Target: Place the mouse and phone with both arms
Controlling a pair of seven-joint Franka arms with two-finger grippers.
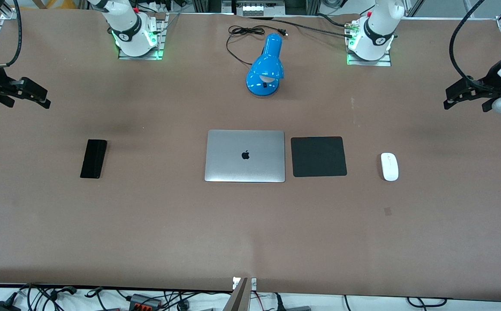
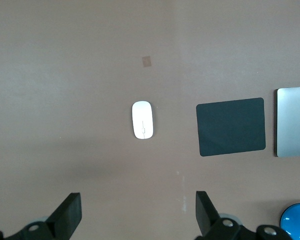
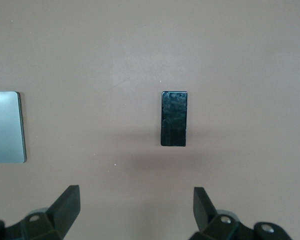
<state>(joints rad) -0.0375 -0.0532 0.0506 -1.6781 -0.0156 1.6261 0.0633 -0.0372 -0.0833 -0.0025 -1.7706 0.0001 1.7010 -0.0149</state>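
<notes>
The white oval mouse (image 1: 389, 166) lies on the brown table toward the left arm's end; it also shows in the left wrist view (image 2: 142, 120). The black phone (image 1: 93, 158) lies toward the right arm's end and shows in the right wrist view (image 3: 174, 118). My left gripper (image 1: 461, 96) hangs open and empty high over the table's left-arm end, its fingers wide apart (image 2: 138, 212). My right gripper (image 1: 32, 94) hangs open and empty over the right-arm end (image 3: 136, 210). Both are well clear of the objects.
A closed silver laptop (image 1: 245, 156) lies mid-table, with a square black mouse pad (image 1: 318, 156) beside it toward the mouse. A blue desk lamp (image 1: 266, 67) with a black cord lies between the arm bases, farther from the front camera than the laptop.
</notes>
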